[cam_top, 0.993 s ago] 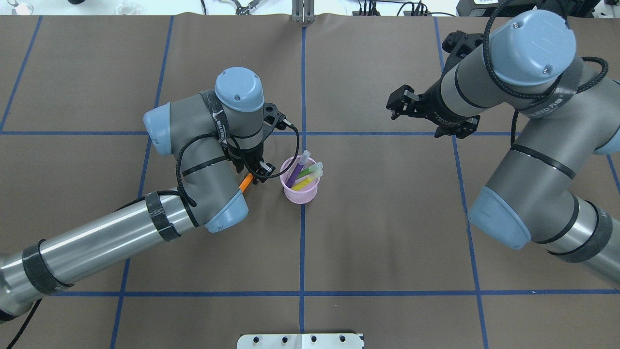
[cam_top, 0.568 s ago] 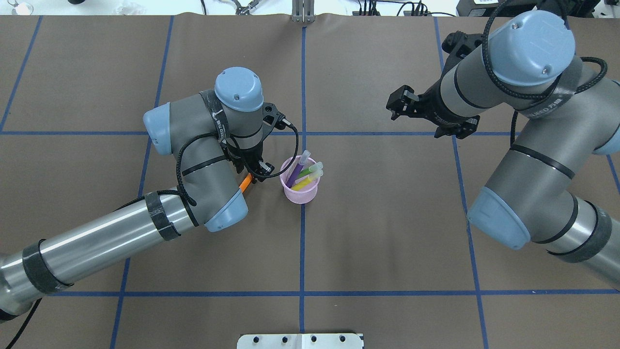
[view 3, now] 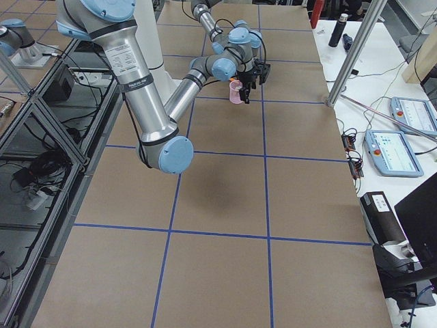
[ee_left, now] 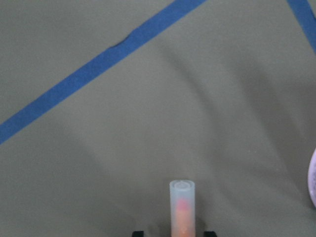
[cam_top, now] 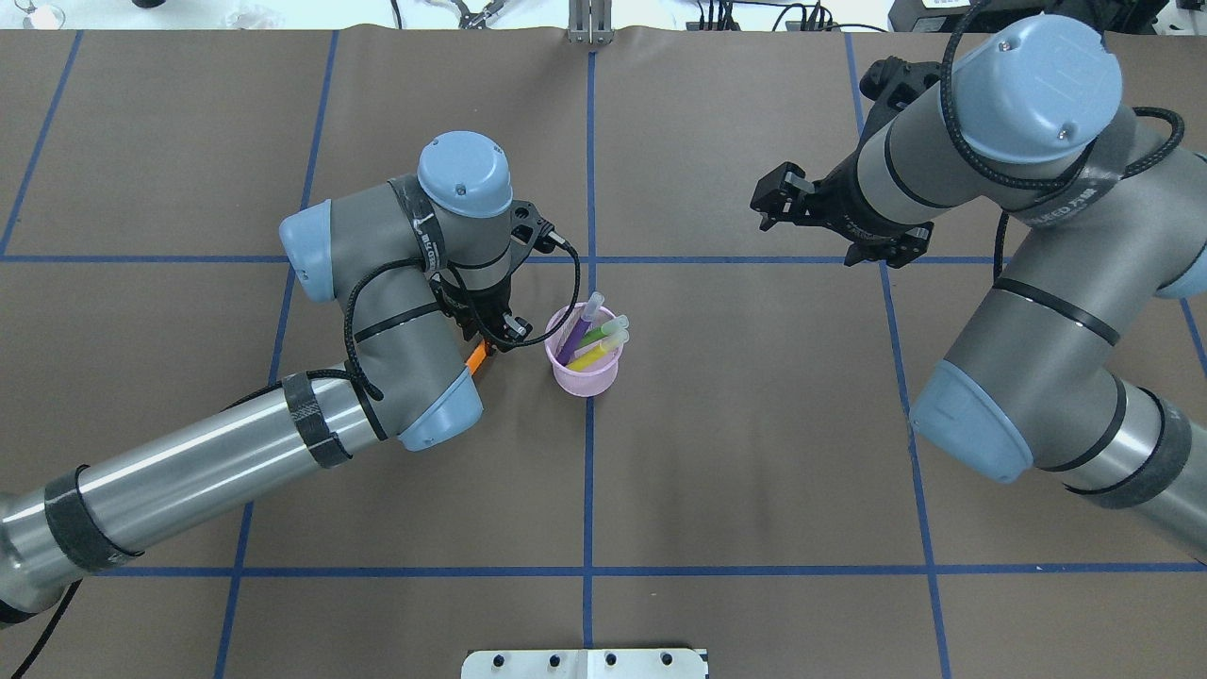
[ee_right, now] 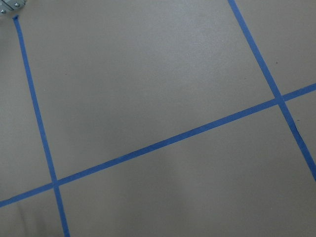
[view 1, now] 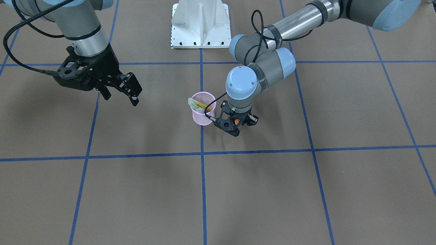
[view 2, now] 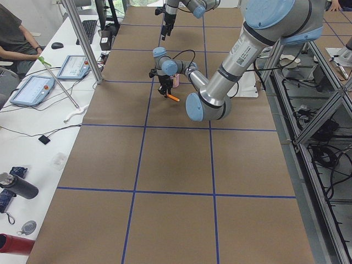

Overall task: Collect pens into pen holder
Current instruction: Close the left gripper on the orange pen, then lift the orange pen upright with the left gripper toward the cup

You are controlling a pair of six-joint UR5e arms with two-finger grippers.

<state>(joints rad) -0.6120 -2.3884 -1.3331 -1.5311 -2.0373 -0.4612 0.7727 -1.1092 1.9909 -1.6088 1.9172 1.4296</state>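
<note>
The pink mesh pen holder [cam_top: 586, 375] stands near the table's middle, also in the front view [view 1: 201, 119]. The purple pen [cam_top: 575, 332], green pen [cam_top: 598, 332] and yellow pen [cam_top: 588, 357] lean inside it, caps up. My left gripper [cam_top: 490, 338] is just left of the cup and closing on the orange pen [cam_top: 478, 356], which sticks out tilted below it. The left wrist view shows the orange pen's pale cap [ee_left: 182, 205] between the jaws. My right gripper [cam_top: 768, 203] is open and empty, far to the right of the cup and above the table [view 1: 131, 92].
The brown mat is marked with a blue tape grid [cam_top: 589, 471]. A white base plate [cam_top: 585, 663] sits at the near edge. The cup's edge shows at the right of the left wrist view [ee_left: 313, 185]. Operators' desks with tablets [view 2: 33, 88] lie beyond the table's far side.
About as much of the orange pen shows from under my left gripper as before. The right gripper has barely moved. The cup and its pens have not moved.
</note>
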